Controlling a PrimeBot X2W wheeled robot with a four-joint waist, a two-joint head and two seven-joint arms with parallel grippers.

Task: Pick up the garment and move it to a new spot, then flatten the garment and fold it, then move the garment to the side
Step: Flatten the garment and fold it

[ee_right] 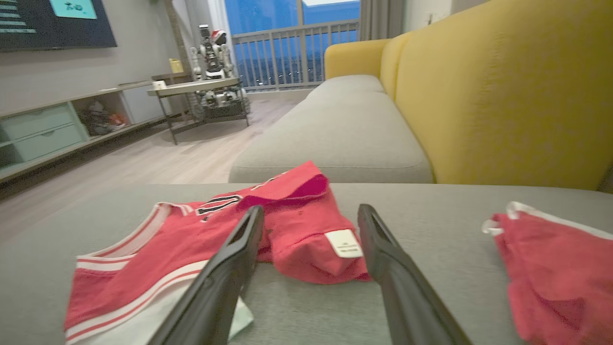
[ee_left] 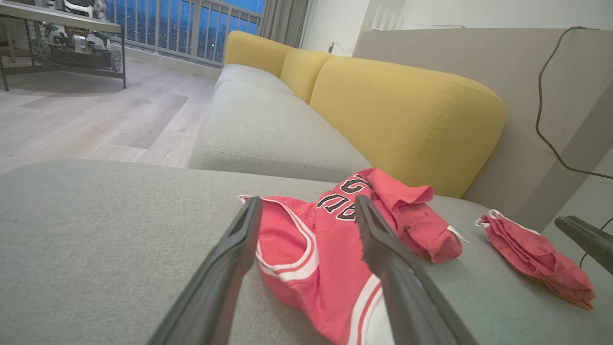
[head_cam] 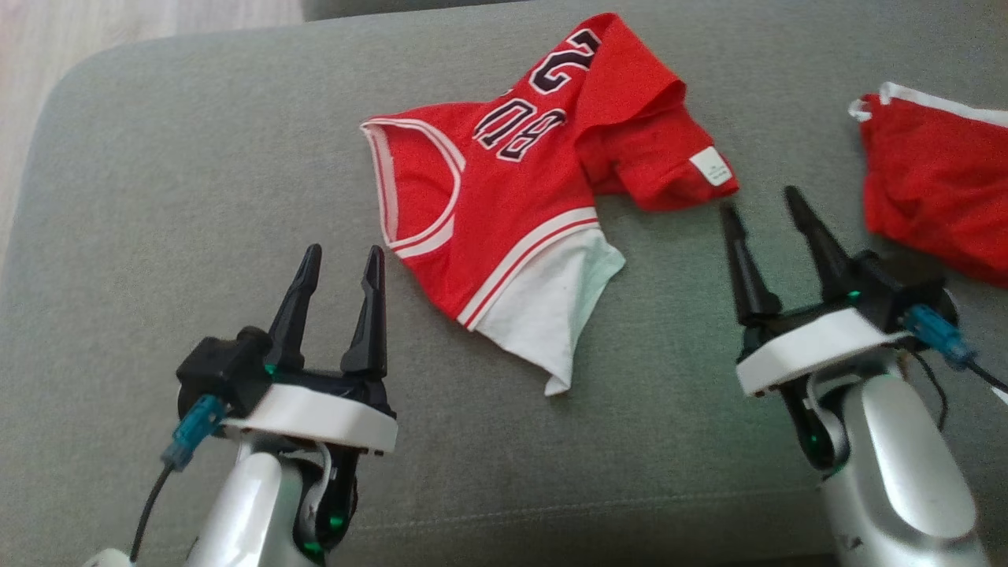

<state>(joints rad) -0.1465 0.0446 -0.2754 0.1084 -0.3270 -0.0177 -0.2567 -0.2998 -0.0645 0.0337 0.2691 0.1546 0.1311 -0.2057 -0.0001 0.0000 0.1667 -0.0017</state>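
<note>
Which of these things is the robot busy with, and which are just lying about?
For the job: red jersey, left gripper, right gripper, both open.
Just lying about: second red garment at the right, yellow backrest, grey cushion beneath.

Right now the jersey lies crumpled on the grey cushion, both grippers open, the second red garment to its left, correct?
No: the head view shows the second red garment right of the jersey, beyond the open right gripper. The rest holds: jersey crumpled on the grey cushion, left gripper open too.
</note>
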